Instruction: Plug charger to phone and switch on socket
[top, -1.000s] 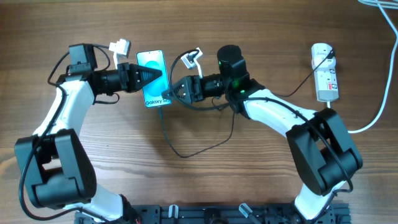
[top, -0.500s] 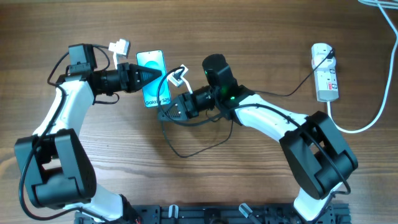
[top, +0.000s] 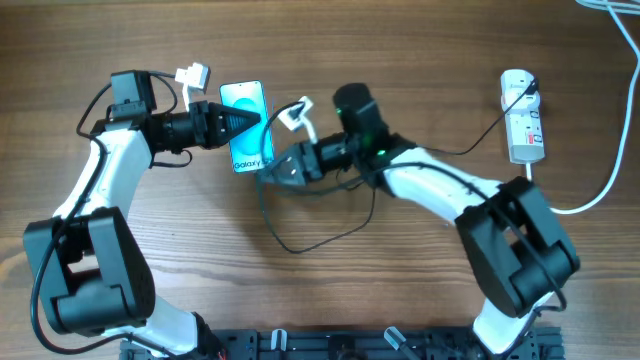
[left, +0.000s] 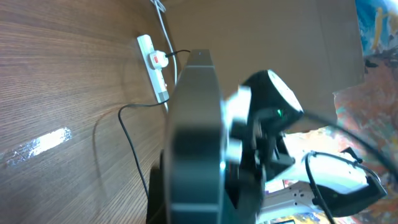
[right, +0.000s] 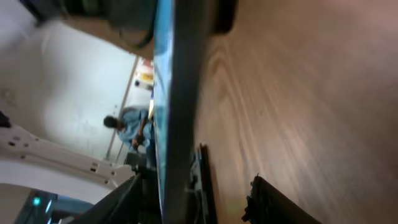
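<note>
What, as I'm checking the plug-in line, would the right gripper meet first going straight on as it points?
Most likely the bottom edge of the phone, held by the left gripper. The right wrist view shows the phone edge-on just ahead of the right gripper; depth is unclear.

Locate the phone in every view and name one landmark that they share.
Overhead: the phone is upper left of centre, screen up.
Left wrist: the phone is edge-on, a dark slab down the middle.
Right wrist: the phone is edge-on, a dark strip with blue screen, left of centre.
Shared landmark: the wooden table.
</note>
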